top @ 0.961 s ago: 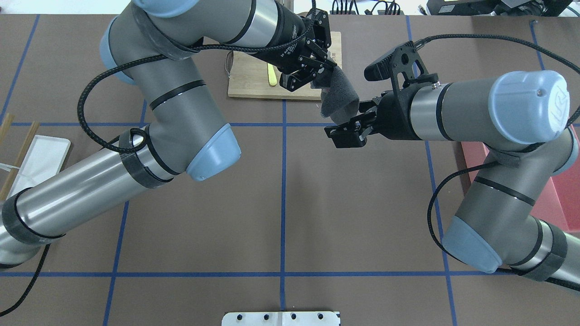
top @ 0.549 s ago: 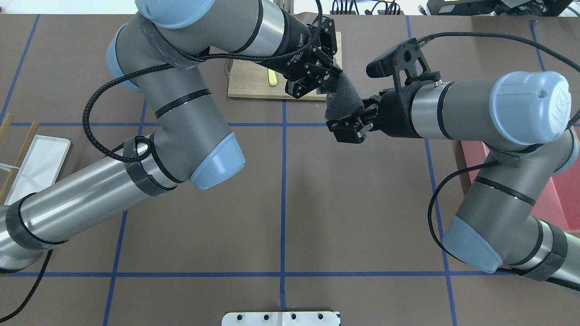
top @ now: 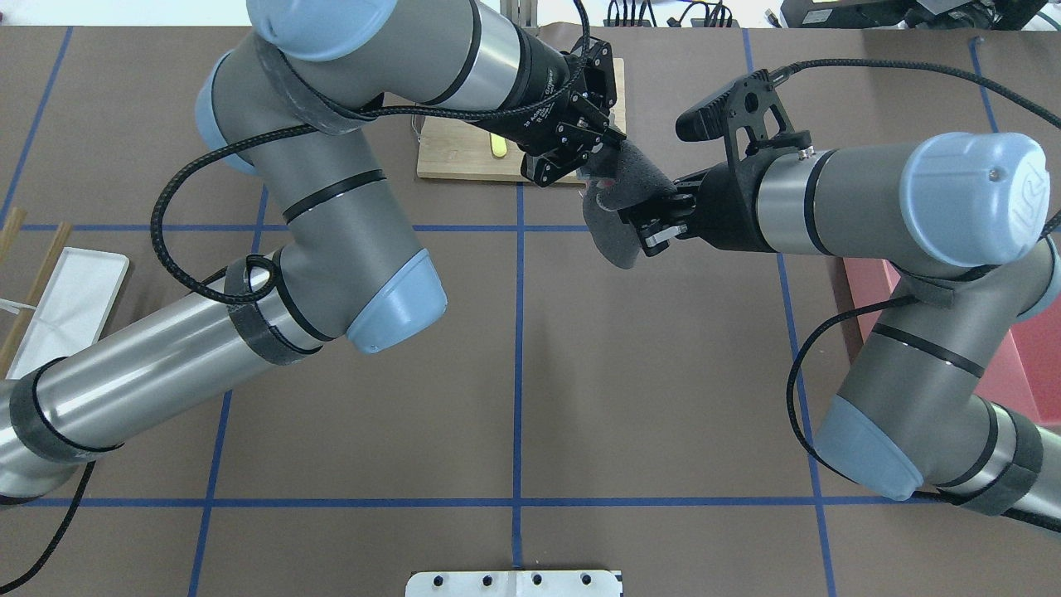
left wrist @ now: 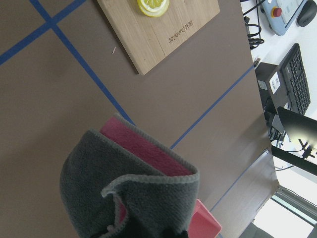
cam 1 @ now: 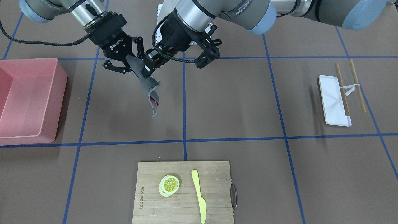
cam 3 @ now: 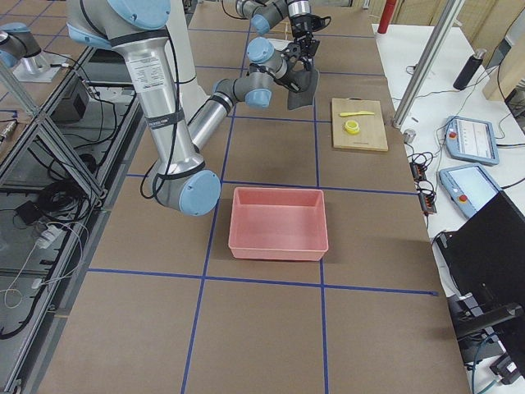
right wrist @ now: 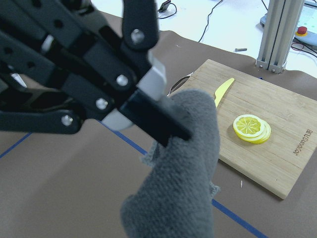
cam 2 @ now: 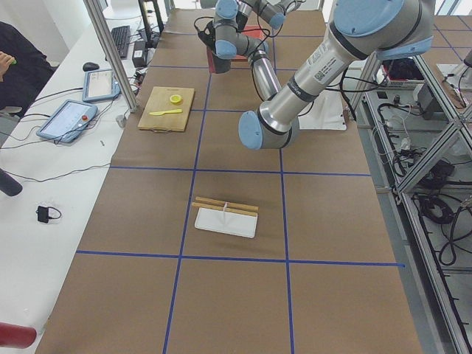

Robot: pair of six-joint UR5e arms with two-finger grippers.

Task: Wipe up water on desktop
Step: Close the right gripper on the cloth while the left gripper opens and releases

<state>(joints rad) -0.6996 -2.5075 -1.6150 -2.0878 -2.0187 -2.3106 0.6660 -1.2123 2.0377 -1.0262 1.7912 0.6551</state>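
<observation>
A grey cloth (cam 1: 149,87) with a pink inner side hangs in the air between both grippers, above the brown desktop (cam 1: 236,102) with its blue tape lines. My left gripper (top: 598,149) is shut on the cloth's upper edge. Its fingers (right wrist: 151,82) pinch the cloth in the right wrist view. My right gripper (top: 645,225) is closing on the cloth (top: 617,240) from the other side, and the cloth drapes over its fingers. The cloth (left wrist: 124,188) fills the bottom of the left wrist view. No water shows on the desktop.
A bamboo cutting board (cam 1: 183,202) with lemon slices (cam 1: 169,184) and a yellow knife (cam 1: 199,196) lies just beyond the grippers. A pink bin (cam 1: 28,99) stands on my right. A white tray (cam 1: 331,102) with chopsticks lies on my left.
My right gripper has barely moved and is closing on the cloth. The cloth now spans both grippers with a flap hanging down. My left gripper shifted only slightly.
</observation>
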